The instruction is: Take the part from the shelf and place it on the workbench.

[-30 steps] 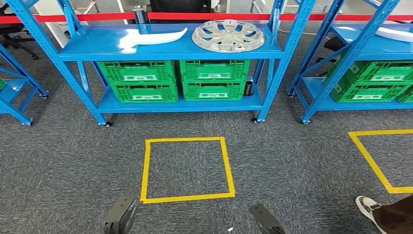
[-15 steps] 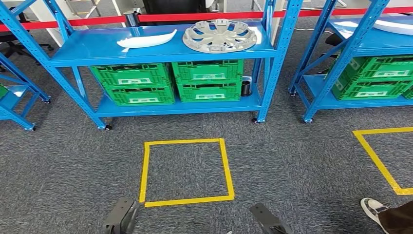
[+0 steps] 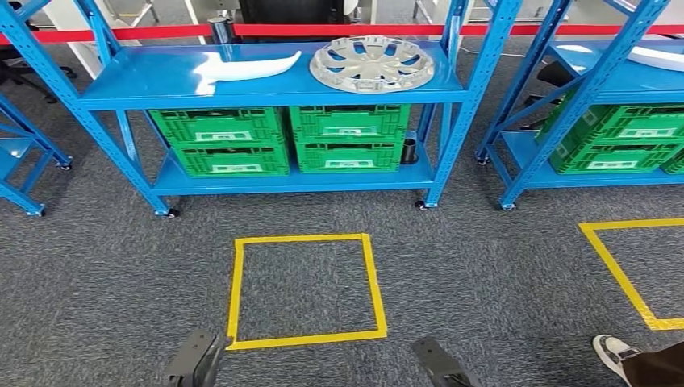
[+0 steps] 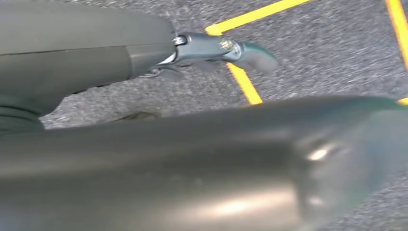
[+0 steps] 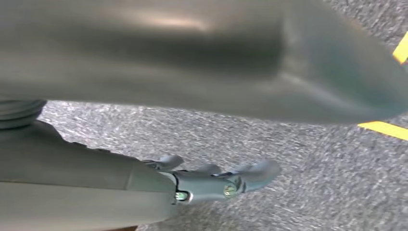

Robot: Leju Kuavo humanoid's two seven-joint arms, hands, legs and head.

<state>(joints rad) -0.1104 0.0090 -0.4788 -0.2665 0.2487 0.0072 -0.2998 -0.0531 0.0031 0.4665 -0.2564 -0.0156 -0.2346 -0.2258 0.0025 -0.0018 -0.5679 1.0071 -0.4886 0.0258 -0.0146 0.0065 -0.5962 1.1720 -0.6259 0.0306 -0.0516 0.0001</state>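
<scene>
Two parts lie on the top level of the blue shelf (image 3: 145, 90): a long white curved part (image 3: 250, 68) on the left and a silver wheel cover (image 3: 371, 63) on the right. The shelf stands some way ahead across grey carpet. My left hand (image 3: 193, 363) and right hand (image 3: 435, 364) hang low at the bottom edge of the head view. The left hand (image 4: 202, 48) shows its fingers stretched out over the carpet, holding nothing. The right hand (image 5: 216, 183) is likewise stretched out with nothing in it.
Green crates (image 3: 230, 141) fill the shelf's lower levels, with a black cylinder (image 3: 410, 150) beside them. A yellow tape square (image 3: 234, 290) marks the floor in front of me. A second blue shelf (image 3: 581, 89) stands to the right. A person's shoe (image 3: 613, 351) is at the lower right.
The whole picture has swayed and slid slightly downward, so the camera has moved a little toward the shelf. Both hands still hang with nothing in them.
</scene>
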